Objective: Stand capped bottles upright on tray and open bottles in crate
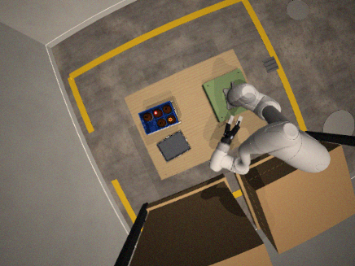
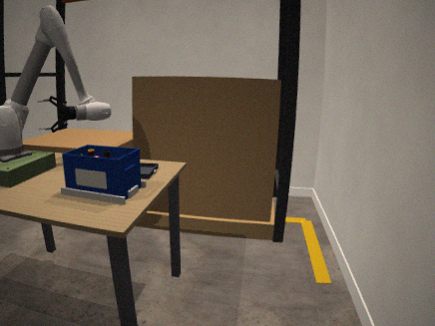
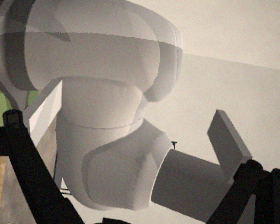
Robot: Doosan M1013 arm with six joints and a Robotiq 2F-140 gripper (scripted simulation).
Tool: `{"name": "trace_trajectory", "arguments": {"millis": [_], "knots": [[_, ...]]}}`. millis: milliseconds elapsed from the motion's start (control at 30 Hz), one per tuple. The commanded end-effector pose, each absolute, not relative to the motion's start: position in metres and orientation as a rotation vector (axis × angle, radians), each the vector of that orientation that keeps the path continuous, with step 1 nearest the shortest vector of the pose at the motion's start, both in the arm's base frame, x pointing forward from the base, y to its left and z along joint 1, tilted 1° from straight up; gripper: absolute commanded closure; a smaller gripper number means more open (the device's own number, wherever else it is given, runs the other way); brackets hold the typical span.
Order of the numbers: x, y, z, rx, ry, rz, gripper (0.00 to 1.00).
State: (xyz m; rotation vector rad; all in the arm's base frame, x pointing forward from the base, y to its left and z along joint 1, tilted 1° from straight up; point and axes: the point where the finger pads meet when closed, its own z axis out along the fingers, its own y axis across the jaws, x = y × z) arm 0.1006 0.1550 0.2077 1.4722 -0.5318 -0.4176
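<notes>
Wooden table (image 1: 195,91) inside a floor zone marked with yellow tape; cardboard boxes stand beside it. Landmark for all positions: the blue crate (image 1: 159,117).

Crate sits on the table with 5 bottles (image 1: 161,122) visible standing in its cells in the top view. 2 show bright red or orange tops, 3 look dark. Too small to tell which are capped and which are open. Grey tray (image 1: 173,145) lies just beside the crate, on its side nearer the cardboard boxes, and nothing is seen on it. No capped bottle is on the tray yet, so I judge the task barely begun.

Gripper (image 1: 234,121) is well apart from the crate, across the table near the green base plate (image 1: 216,97). Fingers fully spread, nothing between them. Wrist view shows only the arm's own white joints, so the gripper points back at the robot, not at the crate.

Risks from here:
1. Folded arm posture: swinging toward the crate could bring wrist and elbow close to each other or the base.
2. Tight cells: wide jaws descending on 1 bottle may strike a neighbour or the crate wall and tip an open bottle.
3. Lifting a snagged bottle could drag or tilt the crate off its starting place.
4. Misreading caps at this distance would put the wrong bottle on the tray.
</notes>
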Motion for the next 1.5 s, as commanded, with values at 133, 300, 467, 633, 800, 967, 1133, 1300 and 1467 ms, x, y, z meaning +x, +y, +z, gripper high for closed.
{"name": "trace_trajectory", "arguments": {"millis": [133, 300, 467, 633, 800, 967, 1133, 1300, 1467], "knots": [[0.104, 0.158, 0.218, 1.479, -0.529, -0.417, 0.0], [0.11, 0.15, 0.207, 1.506, -0.572, -0.412, 0.0], [0.121, 0.142, 0.198, 1.547, -0.624, -0.402, 0.0], [0.133, 0.134, 0.188, 1.588, -0.676, -0.393, 0.0], [0.132, 0.132, 0.187, 1.592, -0.682, -0.396, 0.0], [0.144, 0.124, 0.179, 1.632, -0.734, -0.385, 0.0], [0.156, 0.115, 0.171, 1.672, -0.787, -0.375, 0.0], [0.164, 0.111, 0.166, 1.696, -0.818, -0.368, 0.0], [0.169, 0.104, 0.166, 1.716, -0.846, -0.366, 0.0]]}}
